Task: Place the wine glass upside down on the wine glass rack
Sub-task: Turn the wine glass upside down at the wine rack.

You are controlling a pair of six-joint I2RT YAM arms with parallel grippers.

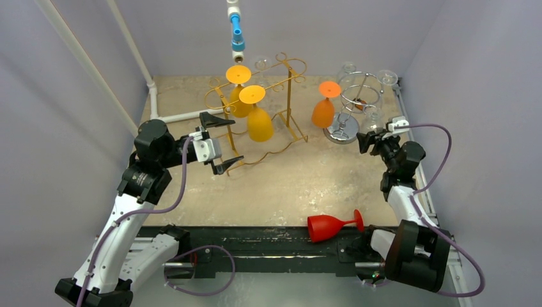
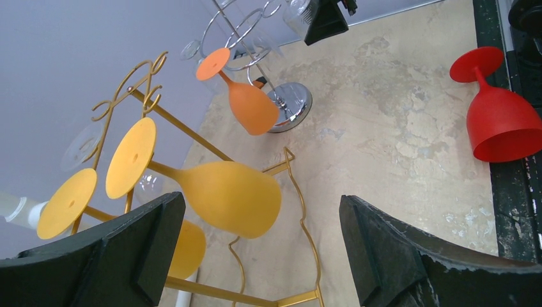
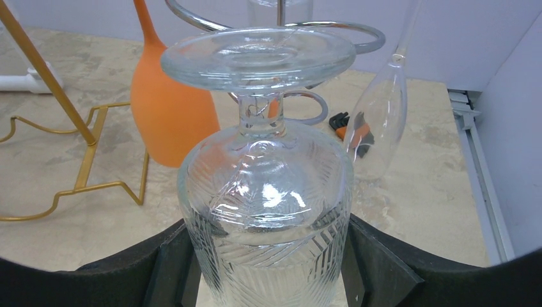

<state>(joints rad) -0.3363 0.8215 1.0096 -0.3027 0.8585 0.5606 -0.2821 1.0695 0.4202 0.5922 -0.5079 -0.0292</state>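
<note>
A clear patterned wine glass (image 3: 265, 192) hangs upside down, foot up, with my right gripper (image 3: 265, 256) shut on its bowl. Its stem stands beside the chrome rack's ring (image 3: 364, 41); whether the foot rests on the ring I cannot tell. In the top view my right gripper (image 1: 374, 134) is at the near side of the chrome rack (image 1: 342, 131). My left gripper (image 1: 233, 141) stands open and empty beside the gold rack (image 1: 291, 96), its jaws wide apart, with a yellow glass (image 2: 230, 195) beyond them.
Two yellow glasses (image 1: 259, 121) hang on the gold rack. An orange glass (image 1: 323, 112) and other clear glasses (image 3: 380, 121) hang on the chrome rack. A red glass (image 1: 329, 225) lies on its side at the near edge. A white pipe (image 1: 185, 116) lies at the back left.
</note>
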